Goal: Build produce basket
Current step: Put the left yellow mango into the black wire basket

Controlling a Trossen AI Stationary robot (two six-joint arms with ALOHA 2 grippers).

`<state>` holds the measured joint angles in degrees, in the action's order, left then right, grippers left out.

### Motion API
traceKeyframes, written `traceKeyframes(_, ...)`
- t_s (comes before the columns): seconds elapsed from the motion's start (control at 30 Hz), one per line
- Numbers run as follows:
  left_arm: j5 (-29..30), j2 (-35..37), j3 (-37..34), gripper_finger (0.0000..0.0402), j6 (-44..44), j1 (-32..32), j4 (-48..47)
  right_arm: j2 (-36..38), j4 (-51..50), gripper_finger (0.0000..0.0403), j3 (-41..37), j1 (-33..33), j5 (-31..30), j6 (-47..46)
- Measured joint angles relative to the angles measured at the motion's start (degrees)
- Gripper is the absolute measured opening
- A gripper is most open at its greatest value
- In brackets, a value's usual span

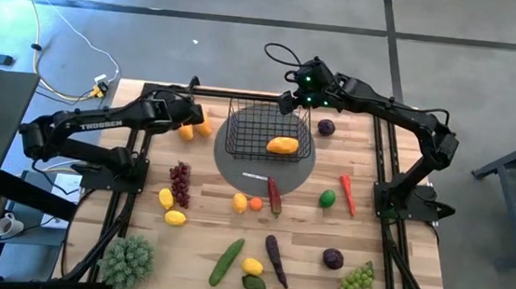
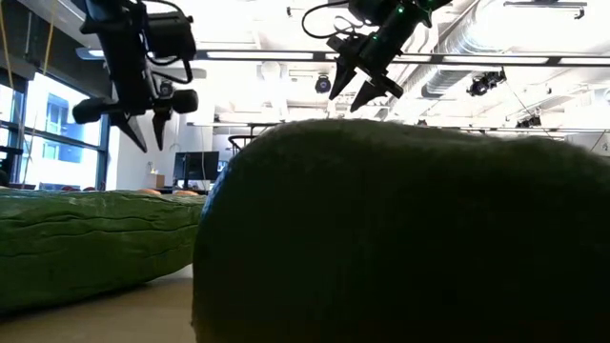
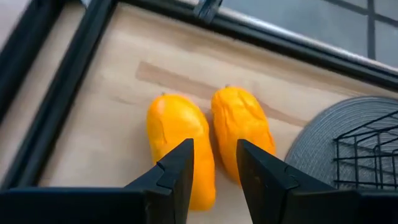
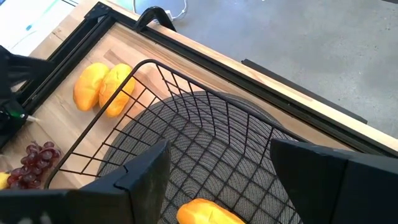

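Closest to the left arm's wrist camera, the left gripper (image 3: 214, 171) hovers with its fingers a little apart above two orange-yellow fruits (image 3: 208, 140) lying side by side and touching on the wooden table (image 3: 112, 106). The fingers sit over the seam between them, so a descent from here could nudge both, pinch neither squarely, or roll one toward the table's edge frame. Just beyond, the black wire-mesh basket (image 1: 269, 131) stands on a flat grey round disc (image 1: 297, 178) and already holds one orange-yellow fruit (image 1: 282, 146). The right gripper (image 1: 296, 102), fingers spread wide and empty, hangs over the basket's far rim; a careless move could catch the wire and drag the basket off the disc. Farther along the table, the remaining produce lies loose: purple grapes (image 1: 180, 183), lemons (image 1: 170, 207), a red chili (image 1: 347, 193), a cucumber (image 1: 226, 262) and green grapes (image 1: 357, 279).
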<state>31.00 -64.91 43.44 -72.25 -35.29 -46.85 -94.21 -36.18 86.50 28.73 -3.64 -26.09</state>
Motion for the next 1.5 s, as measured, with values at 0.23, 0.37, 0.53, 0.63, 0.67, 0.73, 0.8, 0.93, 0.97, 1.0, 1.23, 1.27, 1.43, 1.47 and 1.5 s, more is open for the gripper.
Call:
traceKeyframes(0.23,-6.48,-1.88,-0.62,0.0159,-7.1,-0.99,-1.25,0.0,-0.01,0.0257,0.0,0.01,-0.22,-0.01)
traceKeyframes(0.37,-8.27,-1.86,-2.49,0.0213,-7.07,-1.68,0.19,0.0,0.0,0.0257,0.0,0.0,-0.2,0.0)
traceKeyframes(0.53,-8.87,-1.86,-4.35,0.0275,-7.1,-2.34,2.3,0.0,0.0,0.0257,0.0,0.01,-0.17,0.0)
traceKeyframes(0.63,-8.51,-1.86,-4.37,0.0301,-7.05,-3.07,2.19,0.0,0.0,0.0257,0.0,0.0,-0.17,0.0)
traceKeyframes(0.67,-8.12,-1.86,-4.37,0.0306,-6.71,-3.4,2.19,0.0,-0.01,0.0257,0.0,0.02,-0.16,-0.01)
traceKeyframes(0.73,-7.88,-1.86,-4.37,0.0314,-5.4,-4.32,2.02,0.0,0.0,0.0257,0.0,0.01,-0.15,-0.01)
traceKeyframes(0.8,-8.1,-2.0,-4.37,0.0317,-4.42,-5.36,1.64,0.0,0.0,0.0257,0.0,0.0,-0.15,0.0)
traceKeyframes(0.93,-9.82,-4.1,-4.37,0.0318,-4.07,-6.68,1.85,0.0,0.0,0.0257,0.0,0.01,-0.13,-0.01)
traceKeyframes(0.97,-10.42,-4.75,-4.37,0.0318,-4.07,-6.89,2.23,0.0,0.0,0.0257,0.0,0.0,-0.13,0.0)
traceKeyframes(1.0,-11.01,-5.47,-4.37,0.0318,-4.05,-7.08,2.83,0.0,0.0,0.0257,0.0,0.0,-0.11,0.0)
traceKeyframes(1.23,-11.58,-9.68,-4.39,0.0318,-3.67,-7.13,4.97,0.0,0.0,0.0257,0.0,0.0,0.22,-0.02)
traceKeyframes(1.27,-11.58,-10.1,-4.39,0.0318,-3.89,-7.13,5.02,0.0,0.0,0.0257,0.0,0.0,0.22,-0.02)
traceKeyframes(1.43,-11.78,-11.83,-4.39,0.0318,-4.02,-7.52,7.37,0.0,0.0,0.0257,0.0,0.0,0.18,-0.02)
traceKeyframes(1.47,-12.19,-12.06,-4.39,0.0318,-4.04,-7.89,7.87,0.0,0.0,0.0257,0.0,0.02,0.17,-0.02)
traceKeyframes(1.5,-12.58,-12.37,-4.39,0.0318,-4.02,-8.27,8.3,0.0,0.0,0.0257,0.0,0.0,0.15,0.0)
